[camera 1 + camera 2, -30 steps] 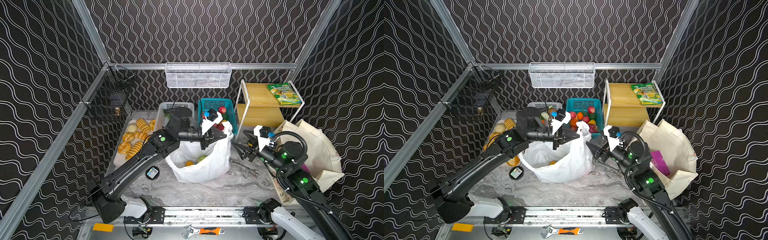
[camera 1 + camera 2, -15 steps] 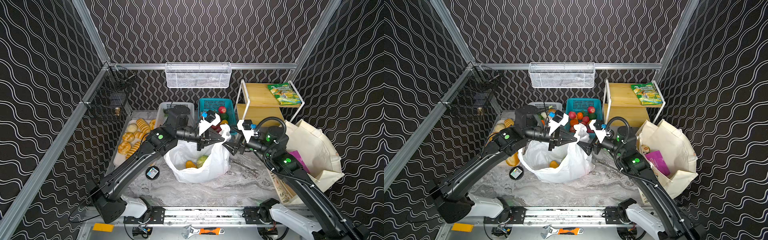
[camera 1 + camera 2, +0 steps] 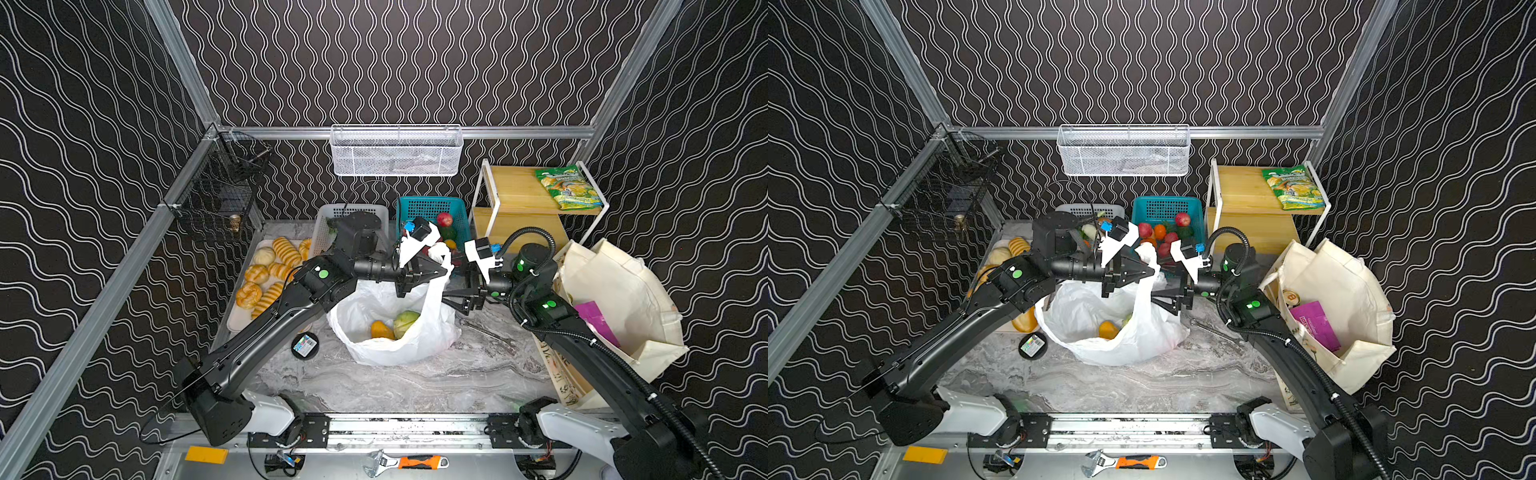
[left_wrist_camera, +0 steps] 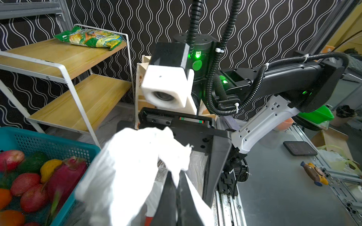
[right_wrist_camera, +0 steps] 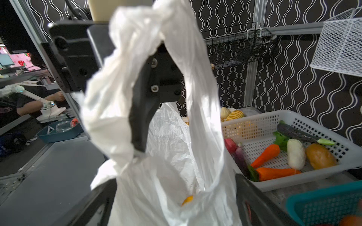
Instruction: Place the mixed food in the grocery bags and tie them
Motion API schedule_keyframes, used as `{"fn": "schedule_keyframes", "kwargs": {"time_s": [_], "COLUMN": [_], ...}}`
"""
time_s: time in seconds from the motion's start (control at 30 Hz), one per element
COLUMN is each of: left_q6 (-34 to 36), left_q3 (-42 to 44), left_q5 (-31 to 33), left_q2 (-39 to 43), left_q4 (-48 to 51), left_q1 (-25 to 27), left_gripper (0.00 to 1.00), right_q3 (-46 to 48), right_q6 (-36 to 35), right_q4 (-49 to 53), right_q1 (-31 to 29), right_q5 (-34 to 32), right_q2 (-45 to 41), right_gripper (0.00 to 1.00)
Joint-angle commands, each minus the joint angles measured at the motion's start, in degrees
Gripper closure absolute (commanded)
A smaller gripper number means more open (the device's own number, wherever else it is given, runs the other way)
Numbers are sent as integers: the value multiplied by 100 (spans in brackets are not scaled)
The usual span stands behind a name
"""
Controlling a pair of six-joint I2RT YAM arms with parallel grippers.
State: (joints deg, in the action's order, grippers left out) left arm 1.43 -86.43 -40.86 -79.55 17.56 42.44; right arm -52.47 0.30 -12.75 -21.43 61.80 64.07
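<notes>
Right gripper (image 3: 451, 300) is now up against the right flank of the white plastic bag (image 3: 395, 347), jaws spread wide. The right wrist view shows one jaw on either side of the hanging plastic below the raised loop handle (image 5: 147, 23). Nothing is clamped, and whether the pads touch the film cannot be told. A second ago its tips stood just short of the bag, with the wrist higher and nearer the canvas tote (image 3: 615, 286). It has since swung in toward the bag, mostly in the first half-second, then made only a small advance. Left gripper (image 3: 444, 272) has hardly moved across the three moments: jaws fully closed, pinching the handle and holding it up above the bag's right edge. The bag stands mid-table with its mouth open, and a green cabbage (image 3: 406, 324) and a yellow-orange piece (image 3: 381, 330) lie in the bottom as before. The tote leans at the right edge with a purple packet (image 3: 595, 318) inside. Toy produce still lies in the teal basket (image 3: 432, 204) and the white basket (image 3: 325, 224). Judgement: loading of this bag looks paused and the tying step is opening. The right gripper seems placed to take the neck or a second handle. Risk: the thin film may slip or bunch when pinched.
</notes>
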Motion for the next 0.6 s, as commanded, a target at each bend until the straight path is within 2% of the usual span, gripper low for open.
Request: {"fn": "schedule_keyframes", "kwargs": {"time_s": [0.0,0.1,0.2,0.3,0.47,0.57], "left_q6": [-207,-290,-375,-399,-434,-435], "left_q3": [28,29,107,105,111,116], "left_q5": [178,304,338,352,512,706], "left_q2": [-11,-8,-8,-43,-18,27], "left_q4": [-455,-512,-660,-664,-697,-702], "left_q1": [-7,-7,-7,-7,-6,-4], "left_gripper": [100,100,100,100,100,100], "right_q3": [98,257,407,369,133,52], "right_q6": [328,700,1254,1419,1192,844], "right_q4": [-413,-847,-1508,-1612,-1123,-687], "right_q1": [-1,-1,-2,-2,-6,-5], "right_q5": [188,93,17,74,421,325], "right_q2": [-26,-113,-112,-84,-70,-130], "right_gripper": [8,8,1,0,0,0]}}
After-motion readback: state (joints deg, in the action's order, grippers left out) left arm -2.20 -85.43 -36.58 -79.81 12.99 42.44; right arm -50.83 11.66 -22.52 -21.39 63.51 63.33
